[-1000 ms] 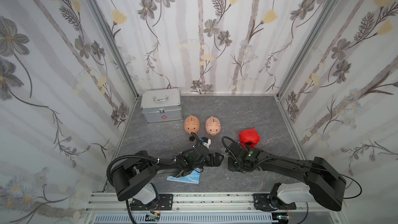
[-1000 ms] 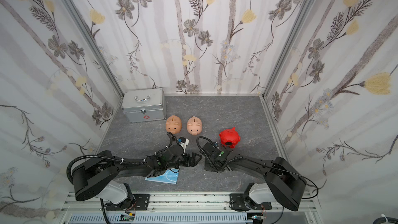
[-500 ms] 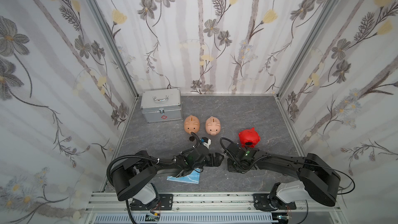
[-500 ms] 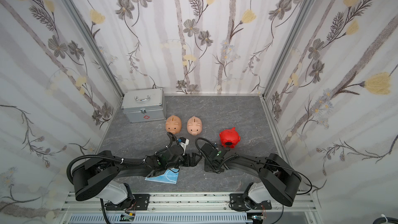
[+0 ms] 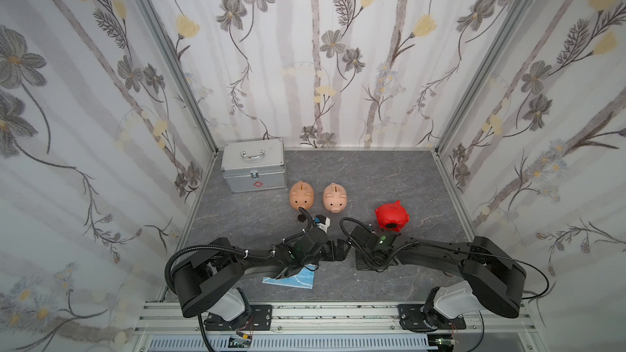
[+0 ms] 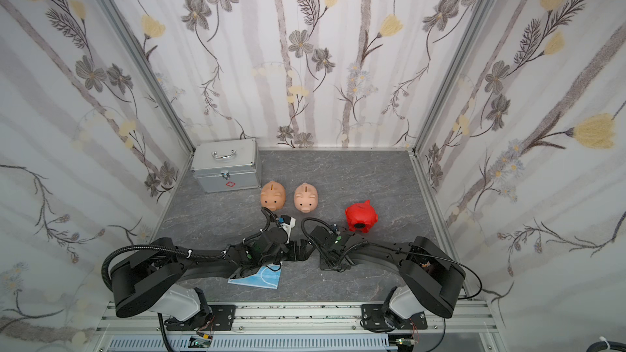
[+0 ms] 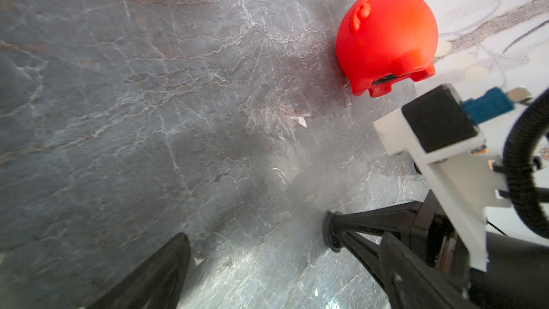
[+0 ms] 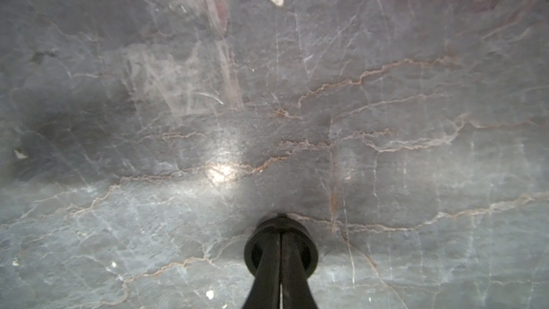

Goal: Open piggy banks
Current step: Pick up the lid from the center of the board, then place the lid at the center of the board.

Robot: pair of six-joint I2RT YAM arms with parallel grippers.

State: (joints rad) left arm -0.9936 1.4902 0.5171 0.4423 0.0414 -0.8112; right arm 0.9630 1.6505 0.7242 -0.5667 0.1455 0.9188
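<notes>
The right tool [image 8: 280, 251] is fully closed. Its two fingers press together with only a thin seam between them, pinching a black round plug [image 8: 307, 252] at the tips. In the left wrist view the plug [image 7: 329, 228] shows edge-on, standing upright at the end of the right tool [image 7: 334, 231], low over the grey marbled table [image 8: 386, 84].

The left tool [image 5: 338, 252] is spread wide and holds nothing. Both of its fingers [image 7: 160, 271] show in its own wrist view, with bare table beside them. In both top views the two tools point at each other near the middle of the front part of the table, close together.

The red piggy bank [image 5: 392, 215] [image 6: 361, 215] lies tipped on its side toward the right of the table, feet and belly turned toward the robot, just behind the right wrist. A dark circle shows on its belly [image 7: 386, 78]; whether that is an open hole cannot be told.

The left peach-pink piggy bank [image 5: 301, 195] [image 6: 273, 194] and the right peach-pink piggy bank [image 5: 334, 197] [image 6: 306, 197] stand upright side by side, near each other but apart. Their coin slots face up and their snouts face the robot. They stand to the right of a silver metal case [image 5: 254, 164] in the back left corner.

A blue face mask [image 5: 291, 279] lies flat under the left arm.
</notes>
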